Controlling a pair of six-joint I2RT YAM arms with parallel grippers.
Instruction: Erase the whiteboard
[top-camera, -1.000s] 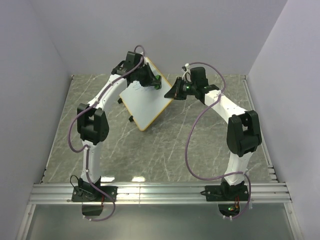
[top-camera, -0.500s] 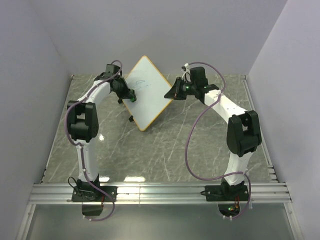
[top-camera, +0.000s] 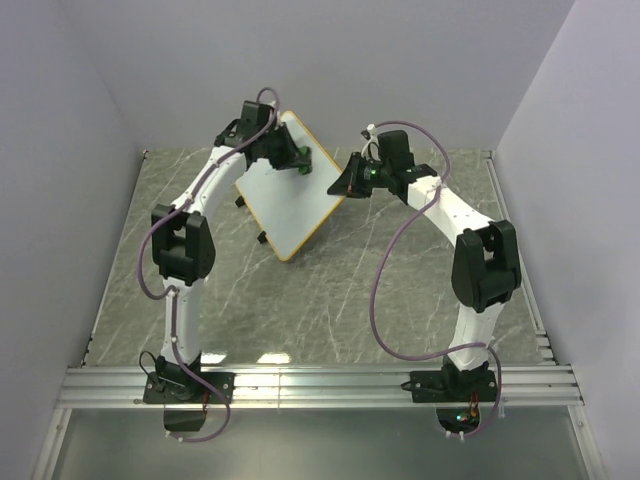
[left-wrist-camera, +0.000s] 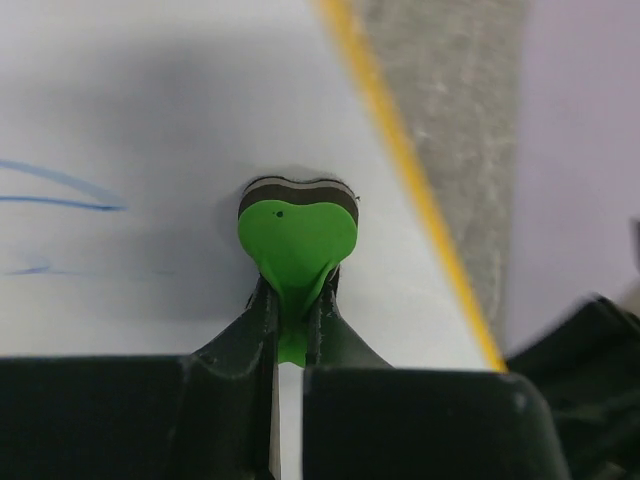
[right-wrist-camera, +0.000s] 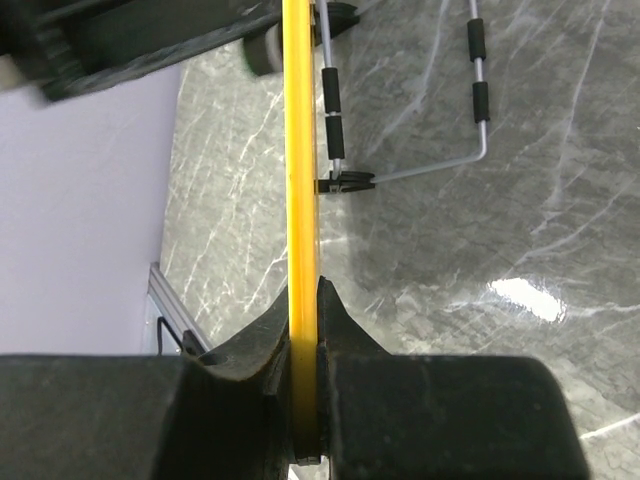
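Observation:
The whiteboard (top-camera: 290, 210), white with a thin orange frame, stands tilted off the table at the back. My right gripper (top-camera: 346, 184) is shut on its right corner; in the right wrist view the yellow-orange frame edge (right-wrist-camera: 300, 150) runs straight between the fingers of the right gripper (right-wrist-camera: 305, 300). My left gripper (top-camera: 303, 160) is shut on a small green eraser (left-wrist-camera: 297, 235), whose dark felt face presses on the white surface (left-wrist-camera: 150, 90) close to the orange frame (left-wrist-camera: 400, 150). Thin blue marks (left-wrist-camera: 60, 192) lie on the board left of the eraser.
A grey wire stand with black sleeves (right-wrist-camera: 400, 172) hangs behind the board above the marble tabletop (top-camera: 330, 290). Lilac walls close in the left, back and right. An aluminium rail (top-camera: 320, 385) runs along the near edge by the arm bases.
The left gripper with the eraser swept from the board's upper right to its left edge, then back to the upper right. The right gripper kept its hold on the corner.

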